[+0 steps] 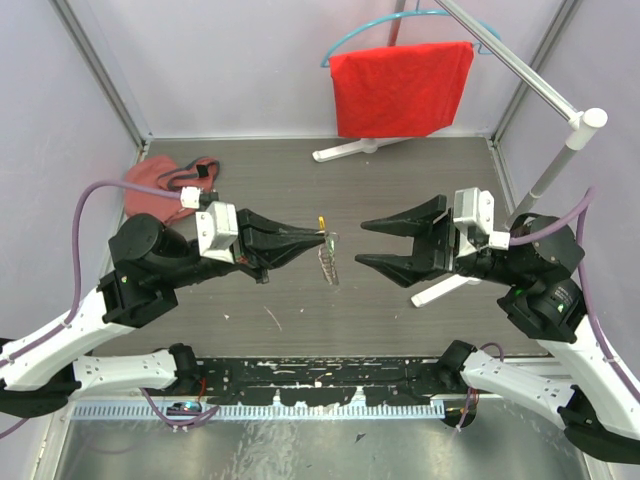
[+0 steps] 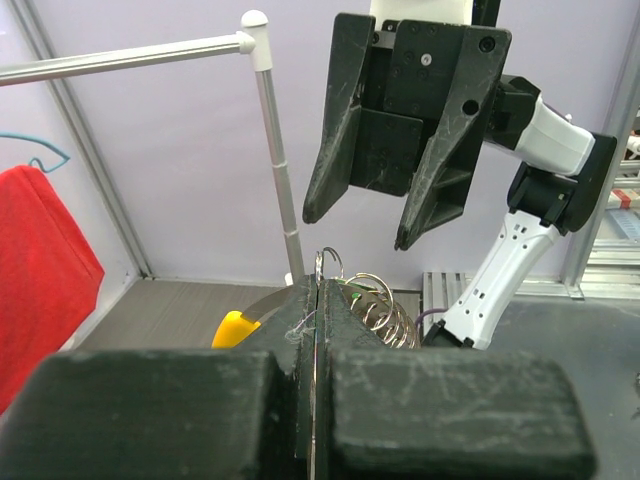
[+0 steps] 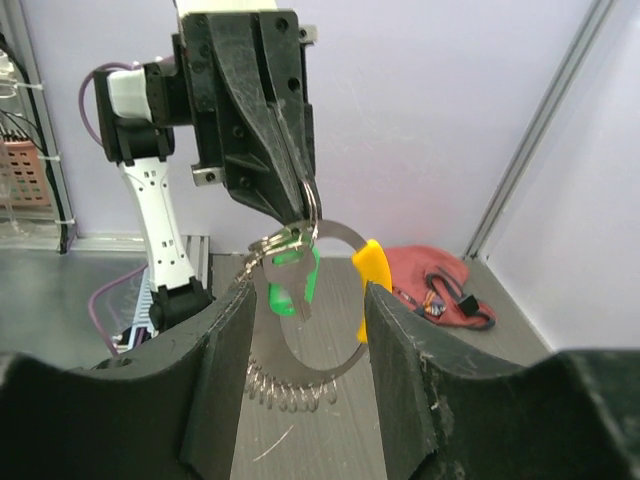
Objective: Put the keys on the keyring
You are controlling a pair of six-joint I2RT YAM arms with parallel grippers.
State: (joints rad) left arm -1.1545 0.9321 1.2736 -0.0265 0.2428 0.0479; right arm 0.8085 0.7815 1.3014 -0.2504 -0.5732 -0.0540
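Left gripper fingers press together, pinching the keyring in mid-air between the arms. Green key dangles from it; gold key possibly still unthreaded. Right gripper spread, empty.

Left gripper pinched closed faces right gripper, jaws parted.

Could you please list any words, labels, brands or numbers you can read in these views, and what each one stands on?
There is no readable text in any view.
The green key, the keyring and the hanging red cloth show no print; any marking on the key is too small to tell.
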